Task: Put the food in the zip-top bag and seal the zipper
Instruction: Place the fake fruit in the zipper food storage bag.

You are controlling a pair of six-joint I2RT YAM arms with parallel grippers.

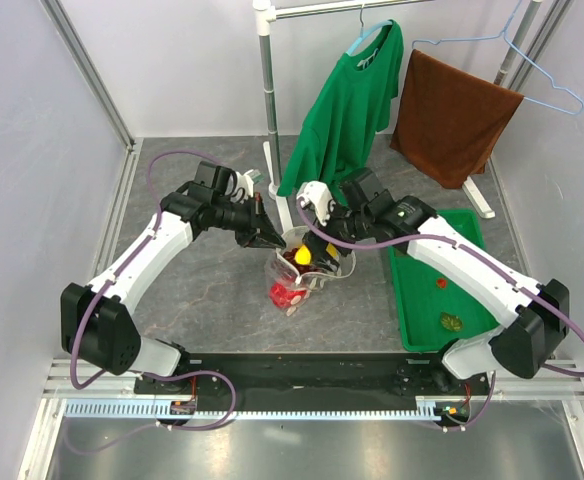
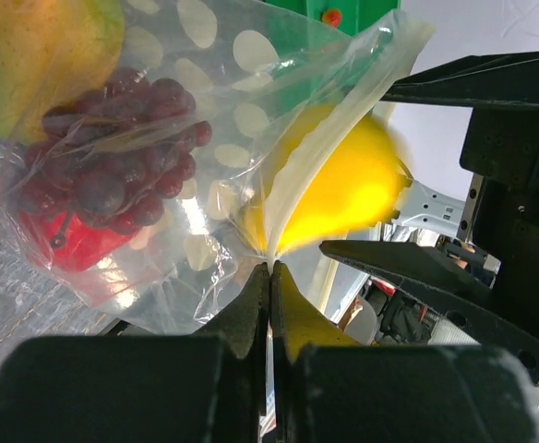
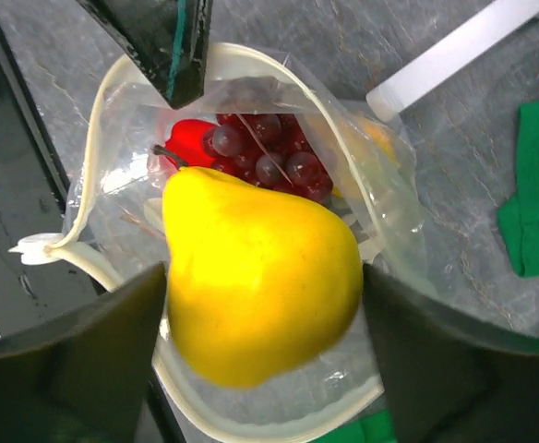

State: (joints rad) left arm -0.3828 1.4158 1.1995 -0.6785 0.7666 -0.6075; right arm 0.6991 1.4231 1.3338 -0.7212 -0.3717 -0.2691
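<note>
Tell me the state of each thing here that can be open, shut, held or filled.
bag, open, part filled
zipper, unsealed, spread wide
pear, being released at the bag mouth
grapes, inside bag
pepper, inside bag
mango, inside bag
left gripper, jaws shut on bag rim
right gripper, jaws opening, releasing pear
shirt, hanging
towel, hanging

At frame centre the zip-top bag [image 1: 294, 280] stands open-mouthed on the grey table [image 1: 202, 290], red food [image 1: 286, 295] low inside. The left gripper [image 1: 272, 240] touches its upper-left rim; the right gripper [image 1: 312, 258] hangs over the mouth, a yellow fruit [image 1: 301, 256] at its tips. A green tray [image 1: 472, 225] lies at right
</note>
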